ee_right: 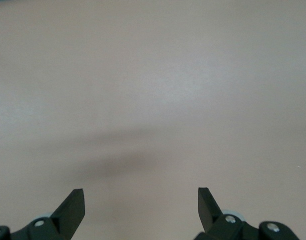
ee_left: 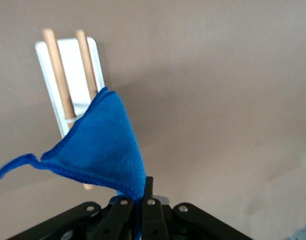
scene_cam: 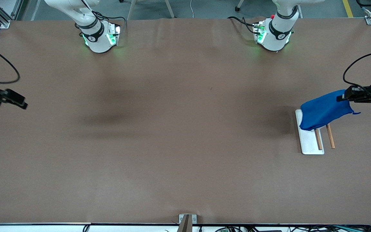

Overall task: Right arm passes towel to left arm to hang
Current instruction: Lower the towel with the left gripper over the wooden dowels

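I am in the hanging step. The big brown worktop (scene_cam: pixel 172 145) is mostly bare. At the left arm's end of it sits a white tray (scene_cam: pixel 309 145) with two wooden rods (scene_cam: pixel 330 137) running level above it.

The towel (scene_cam: pixel 324 111) is up in the air over the tray. It droops across the tops of the rods, and its low end hangs down to about the tray; I cannot tell if it touches. My left hand (scene_cam: pixel 349 94) is clamped tight on one bunched corner of the towel, over the worktop just beside the tray. In the left wrist view the blue cloth (ee_left: pixel 100 150) fans out from the left hand (ee_left: pixel 141 212) toward the rods (ee_left: pixel 60 85), and the small loop (ee_left: pixel 13 167) dangles off one corner.

To do this well, I think I should move the left hand slowly across and down, so the cloth falls evenly over both rods. I should let go only once the towel rests on them. If I pull sideways too hard, the cloth may tip the light tray or slide off.

My right hand (scene_cam: pixel 11 98) is moving over the right arm's end of the worktop, fingers (ee_right: pixel 73 207) wide apart and holding nothing. Nothing stands in the way.
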{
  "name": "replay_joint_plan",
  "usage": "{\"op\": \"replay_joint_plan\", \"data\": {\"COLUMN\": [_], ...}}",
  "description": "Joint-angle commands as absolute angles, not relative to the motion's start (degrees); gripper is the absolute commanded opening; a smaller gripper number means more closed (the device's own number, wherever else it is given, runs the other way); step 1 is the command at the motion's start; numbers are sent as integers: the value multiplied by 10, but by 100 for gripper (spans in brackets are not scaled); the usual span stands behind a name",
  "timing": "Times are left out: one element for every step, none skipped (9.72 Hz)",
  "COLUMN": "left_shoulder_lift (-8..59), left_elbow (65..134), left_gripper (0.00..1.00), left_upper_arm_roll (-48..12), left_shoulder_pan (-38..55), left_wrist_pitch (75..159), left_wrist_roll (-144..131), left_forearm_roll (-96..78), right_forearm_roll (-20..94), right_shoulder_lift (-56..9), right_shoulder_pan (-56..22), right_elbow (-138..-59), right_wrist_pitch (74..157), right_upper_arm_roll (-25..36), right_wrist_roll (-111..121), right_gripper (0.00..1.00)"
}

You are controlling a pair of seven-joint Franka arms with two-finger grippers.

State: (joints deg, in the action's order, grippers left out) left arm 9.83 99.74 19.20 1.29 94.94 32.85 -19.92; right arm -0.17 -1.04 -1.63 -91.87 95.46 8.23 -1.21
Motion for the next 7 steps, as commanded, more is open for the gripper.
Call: {"op": "replay_joint_plan", "data": {"left_shoulder_lift": [130, 131, 134, 136, 136, 135, 136], "left_elbow": [976, 981, 986, 994, 1010, 1031, 1038], "left_gripper": [1, 1, 1, 1, 1, 1, 1], "left_upper_arm_roll": [209, 214, 227, 232, 235, 238, 247], "left_shoulder_pan": [15, 13, 11, 9, 4, 4, 4], "left_wrist_pitch": [974, 982, 993, 1020, 1031, 1032, 1034], "left_wrist_roll": [329, 330, 330, 330, 330, 330, 330], "left_forearm_roll": [-185, -184, -184, -184, -184, -184, -184], "right_forearm_roll": [-5, -5, -11, -11, -9, -11, -11], "right_shoulder_lift": [-7, -4, -7, -8, -8, -7, -7], "right_shoulder_pan": [10, 11, 12, 12, 12, 12, 17], "right_elbow": [-870, -861, -848, -846, -852, -854, -854], "right_wrist_pitch": [876, 844, 839, 843, 845, 850, 855], "right_upper_arm_roll": [68, 69, 75, 74, 75, 75, 74], "right_wrist_roll": [-34, -48, -41, -39, -39, -37, -37], "right_gripper": [100, 100, 100, 100, 100, 100, 100]}}
